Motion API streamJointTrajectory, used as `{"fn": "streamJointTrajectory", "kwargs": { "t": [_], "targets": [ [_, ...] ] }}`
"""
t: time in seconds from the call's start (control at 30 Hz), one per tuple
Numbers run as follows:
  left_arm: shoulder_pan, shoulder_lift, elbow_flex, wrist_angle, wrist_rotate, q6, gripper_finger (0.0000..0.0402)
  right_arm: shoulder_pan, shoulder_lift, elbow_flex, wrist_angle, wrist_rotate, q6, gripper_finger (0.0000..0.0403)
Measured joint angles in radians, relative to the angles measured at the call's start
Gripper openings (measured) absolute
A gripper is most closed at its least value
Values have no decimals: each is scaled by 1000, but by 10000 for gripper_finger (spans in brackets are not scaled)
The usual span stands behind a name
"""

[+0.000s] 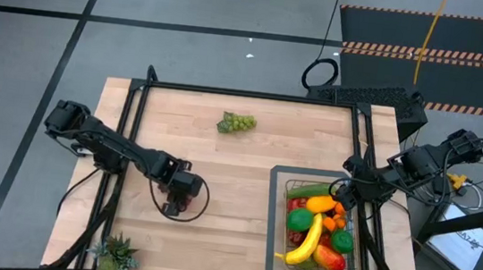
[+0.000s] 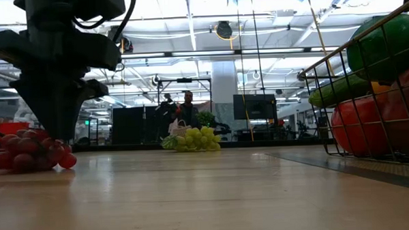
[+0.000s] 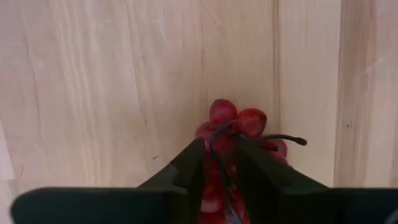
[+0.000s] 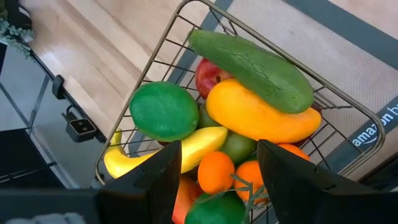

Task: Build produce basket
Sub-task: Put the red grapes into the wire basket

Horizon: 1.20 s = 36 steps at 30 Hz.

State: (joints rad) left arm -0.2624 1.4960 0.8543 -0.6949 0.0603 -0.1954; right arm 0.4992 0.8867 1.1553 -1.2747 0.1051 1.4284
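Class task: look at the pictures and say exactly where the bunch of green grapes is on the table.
In the high view the green grapes lie alone on the wooden table near its far edge, well apart from the basket at the right.

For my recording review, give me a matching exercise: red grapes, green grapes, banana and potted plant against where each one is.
1 red grapes
2 green grapes
3 banana
4 potted plant

A inside the wire basket
B between the left gripper fingers, on the table
C alone on the table's far side
D at the table's near left corner

Pairs: 1-B, 2-C, 3-A, 4-D
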Motion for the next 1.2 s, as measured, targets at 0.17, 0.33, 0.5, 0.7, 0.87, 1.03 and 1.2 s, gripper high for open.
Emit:
{"fn": "streamJointTrajectory", "kwargs": {
  "t": [0.17,0.33,0.5,0.7,0.87,1.03,1.2],
  "targets": [
    [29,25,0,14,43,34,57,0,0,0,0,0,-5,206],
    [46,45,0,31,72,37,32,0,0,0,0,0,-8,206],
    [49,46,0,36,73,30,6,0,0,0,0,0,-14,206],
    [48,31,43,15,70,-41,3,0,0,0,0,-1,-24,206],
    [46,6,104,1,10,-47,2,0,0,0,0,1,-28,206],
    [50,6,142,-10,-15,-39,1,0,0,0,0,5,-45,206],
    [50,7,190,-12,-37,-49,1,0,0,0,0,8,-53,206]
  ]
}}
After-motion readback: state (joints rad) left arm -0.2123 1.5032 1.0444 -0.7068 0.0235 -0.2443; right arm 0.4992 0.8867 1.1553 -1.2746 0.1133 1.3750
